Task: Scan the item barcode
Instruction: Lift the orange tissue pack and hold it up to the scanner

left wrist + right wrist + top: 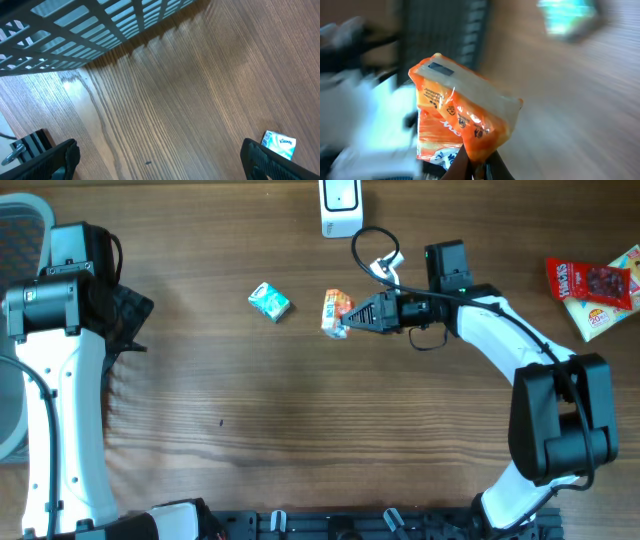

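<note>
An orange tissue packet [336, 312] hangs well above the table near the top centre, pinched at its edge by my right gripper [352, 317]. The right wrist view shows the packet [462, 117] close up, its lower corner squeezed between the two dark fingers [461, 165]; the background there is blurred by motion. A white barcode scanner [341, 207] stands at the table's far edge, just above the packet. My left gripper [160, 160] stands wide open over bare wood at the far left, holding nothing.
A small teal tissue pack [269, 302] lies left of the orange packet, also seen by the left wrist as the tissue pack [280, 143]. Red and yellow snack bags [595, 287] lie at the far right. A grey plastic basket [90, 25] sits beside the left arm.
</note>
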